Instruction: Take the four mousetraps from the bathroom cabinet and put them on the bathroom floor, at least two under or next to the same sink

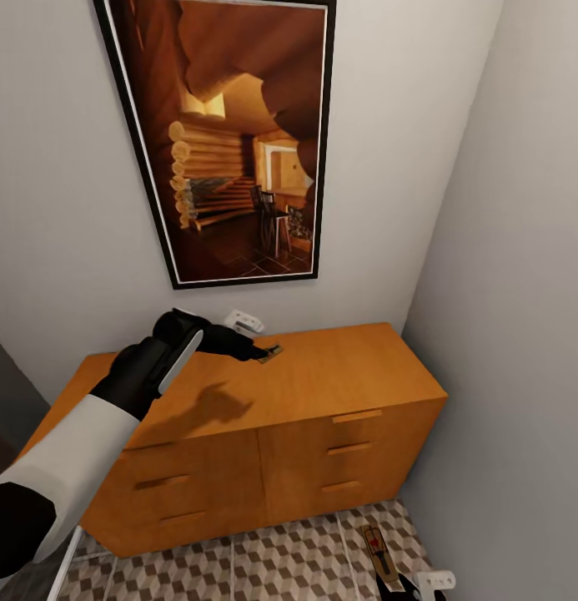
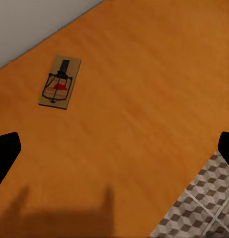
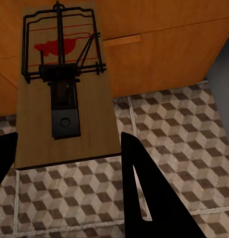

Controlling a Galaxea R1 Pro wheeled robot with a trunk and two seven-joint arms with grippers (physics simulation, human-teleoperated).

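Two mousetraps are showing in the head view: one on the cabinet top (image 1: 339, 376), lying at the tips of the left gripper (image 1: 268, 352) near the wall, and a second mousetrap (image 1: 379, 555) low over the bathroom floor (image 1: 263, 563), in front of the cabinet's right-hand drawers and just ahead of the right gripper (image 1: 409, 587). In the left wrist view, the mousetrap on the cabinet (image 2: 60, 81) is lying flat ahead of the spread fingers and off to one side, its long axis running slantwise toward the wall, so the left arm is the nearer one and would probably need to shift sideways and turn to straddle it. In the right wrist view, the held mousetrap (image 3: 65, 84) is sitting between the dark fingers (image 3: 139, 183), which appear to be pinching its near end, its tan board pointing lengthwise away over the cube-patterned tiles, with black wire and a red mark on top.
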